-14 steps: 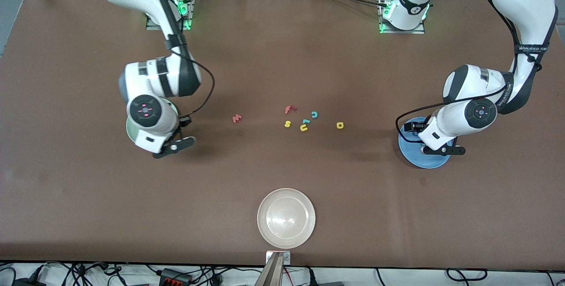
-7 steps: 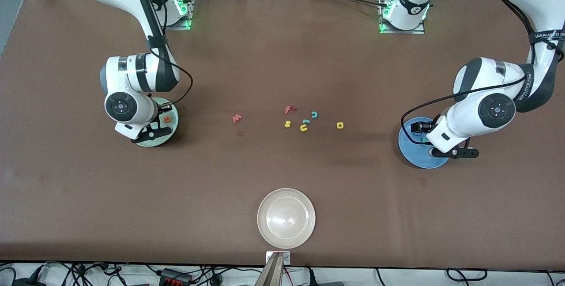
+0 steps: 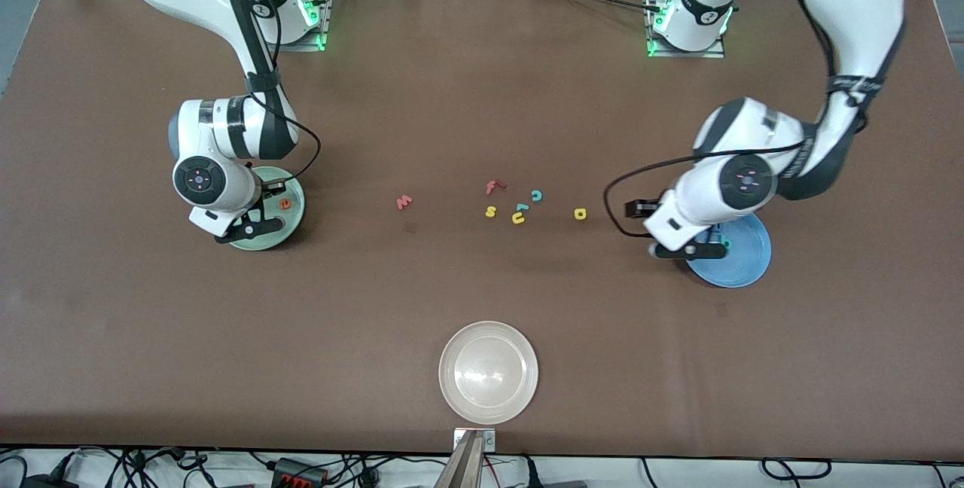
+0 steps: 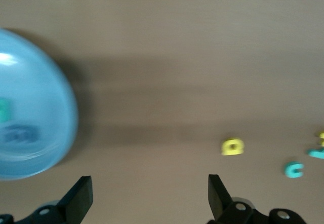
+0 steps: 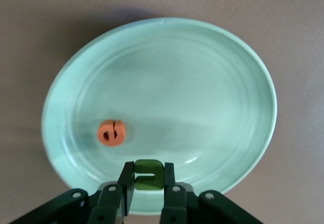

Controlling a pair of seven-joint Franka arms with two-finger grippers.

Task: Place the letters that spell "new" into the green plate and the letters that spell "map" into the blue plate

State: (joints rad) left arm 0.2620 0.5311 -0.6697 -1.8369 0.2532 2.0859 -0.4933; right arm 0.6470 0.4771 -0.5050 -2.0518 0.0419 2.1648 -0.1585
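My right gripper [image 3: 250, 230] hangs low over the pale green plate [image 3: 294, 218], shut on the green n [image 5: 149, 175]. In the right wrist view the n sits pinched between the fingertips [image 5: 127, 179] above the plate's rim [image 5: 202, 92]. An orange e [image 3: 285, 204] [image 5: 112, 133] lies inside that plate. My left gripper [image 3: 684, 250] [image 4: 149, 198] is open and empty over bare table beside the blue plate [image 3: 745, 258] [image 4: 35, 82]. A blue m [image 4: 20, 134] and a teal p [image 4: 4, 110] lie in that plate. The yellow a [image 3: 580, 213] [image 4: 232, 147] and salmon w [image 3: 404, 202] lie on the table.
Mid-table lie a red f [image 3: 494, 187], a yellow s [image 3: 490, 211], a teal c [image 3: 537, 195], a yellow u [image 3: 518, 218] and another teal piece [image 3: 521, 207]. A white plate [image 3: 489, 372] stands nearest the front camera.
My right gripper carried the n over the green plate and lowered. My left gripper swung off the blue plate toward the yellow a, uncovering the plate.
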